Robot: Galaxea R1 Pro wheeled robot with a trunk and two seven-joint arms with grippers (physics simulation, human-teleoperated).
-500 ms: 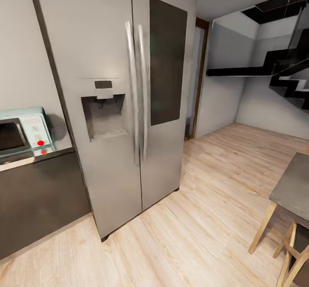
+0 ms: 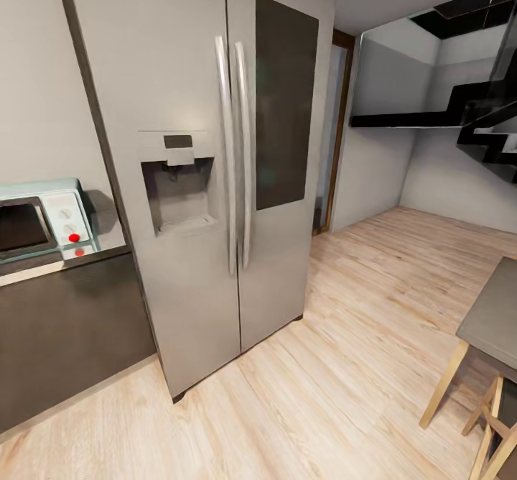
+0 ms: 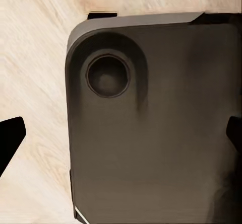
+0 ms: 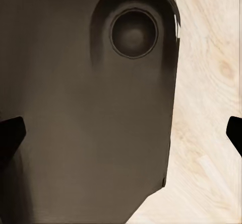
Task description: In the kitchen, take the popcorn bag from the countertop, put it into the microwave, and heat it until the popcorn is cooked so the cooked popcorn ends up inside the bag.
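Both grippers, left gripper [image 3: 121, 136] and right gripper [image 4: 121, 133], hang with fingers spread wide, holding nothing, above the robot's dark base [image 3: 161, 133].

even, soft indoor light; the microwave [image 2: 42, 223] casts a wall shadow; render slightly soft, wide-angle edges lean.

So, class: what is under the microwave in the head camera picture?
The microwave sits on the grey countertop, with dark cabinet fronts below. The slab directly beneath it is covered, and the cabinets' insides are hidden.
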